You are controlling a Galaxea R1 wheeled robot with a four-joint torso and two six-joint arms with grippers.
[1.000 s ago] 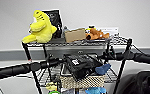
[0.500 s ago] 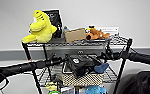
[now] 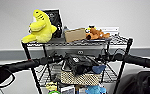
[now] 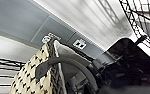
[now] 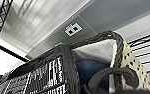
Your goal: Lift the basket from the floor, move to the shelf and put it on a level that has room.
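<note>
You held the basket (image 3: 80,78) between both arms at the shelf's (image 3: 123,65) second level (image 3: 110,75), apparently so it could slide in under the top tier; whether either hand was spread or pinching, I could not tell.

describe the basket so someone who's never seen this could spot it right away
Find the tall black wire shelf against the pale wall, then the tier below the yellow plush toy. The basket sits there between the robot's two arms: small, tan and woven, stuffed with a black bag and a blue item, unlike the plain cardboard box above.
</note>
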